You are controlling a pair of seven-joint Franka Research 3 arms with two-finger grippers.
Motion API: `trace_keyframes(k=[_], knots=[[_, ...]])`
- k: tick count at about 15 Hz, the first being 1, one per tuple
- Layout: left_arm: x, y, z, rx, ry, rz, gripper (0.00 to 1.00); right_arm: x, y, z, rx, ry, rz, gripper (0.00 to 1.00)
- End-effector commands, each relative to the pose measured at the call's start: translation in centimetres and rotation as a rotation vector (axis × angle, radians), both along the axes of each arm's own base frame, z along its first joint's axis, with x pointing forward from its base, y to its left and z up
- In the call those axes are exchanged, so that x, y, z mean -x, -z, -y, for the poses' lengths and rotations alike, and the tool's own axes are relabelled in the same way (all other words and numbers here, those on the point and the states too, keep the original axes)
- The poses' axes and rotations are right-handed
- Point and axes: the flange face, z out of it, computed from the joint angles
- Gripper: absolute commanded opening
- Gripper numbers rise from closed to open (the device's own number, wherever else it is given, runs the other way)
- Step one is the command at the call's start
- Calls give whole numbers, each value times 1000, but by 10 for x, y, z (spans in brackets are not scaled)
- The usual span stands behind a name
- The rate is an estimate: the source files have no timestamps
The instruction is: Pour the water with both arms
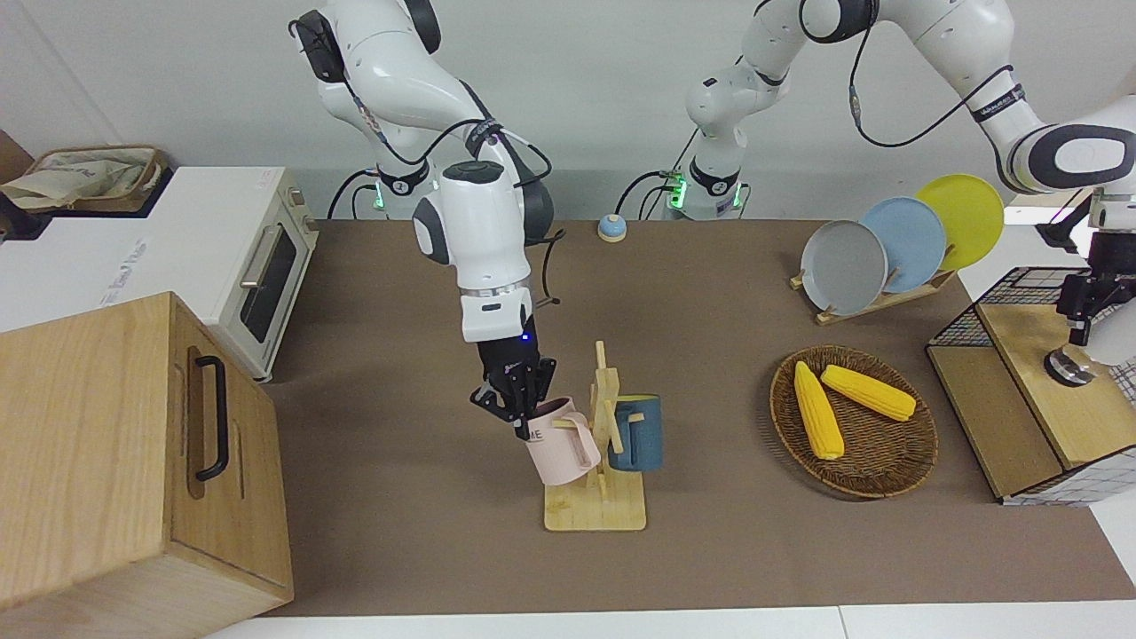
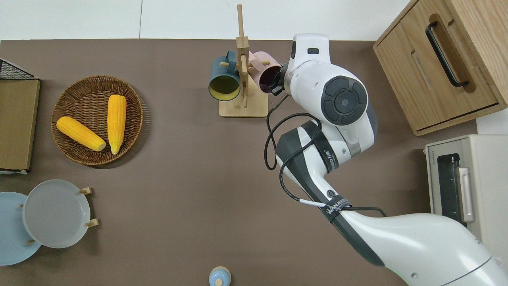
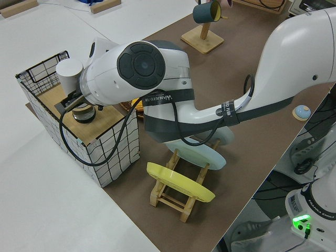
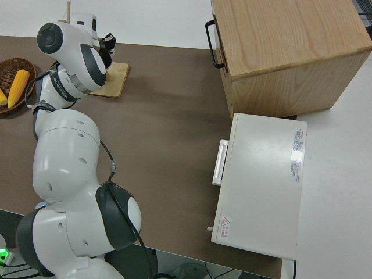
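Right tool (image 1: pixel 522 410) is at the rim of the pink mug (image 1: pixel 562 444), fingers clamped on that rim, one inside the mouth. The mug hangs tilted on the wooden mug rack (image 1: pixel 596 506), on the side toward the right arm's end of the tabletop (image 1: pixel 710 550). A dark blue mug (image 1: pixel 637 433) hangs on the rack's opposite side. Left tool (image 1: pixel 1084 306) hangs over the wire-sided crate (image 1: pixel 1029 390) at the left arm's end, just above a small round container (image 1: pixel 1068 366); finger state cannot be told.
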Motion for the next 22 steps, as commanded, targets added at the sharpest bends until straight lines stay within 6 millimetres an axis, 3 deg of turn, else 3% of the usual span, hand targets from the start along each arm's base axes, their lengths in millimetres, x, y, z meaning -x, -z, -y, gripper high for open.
trace_keyframes(k=[1, 6, 8, 16, 22], knots=[[1, 4, 2, -11, 0, 13, 814, 3, 3, -12, -2, -3, -4, 23], [0, 4, 2, -11, -1, 13, 239, 4, -1, -11, -7, 2, -5, 23], [0, 3, 2, -12, -1, 14, 140, 4, -2, -10, -7, 4, -5, 23], [0, -6, 2, -4, -15, 26, 0, 11, -7, -2, 5, 12, -11, 23], [0, -11, 3, -4, -11, 31, 0, 19, -7, 7, 17, 23, -32, 23]])
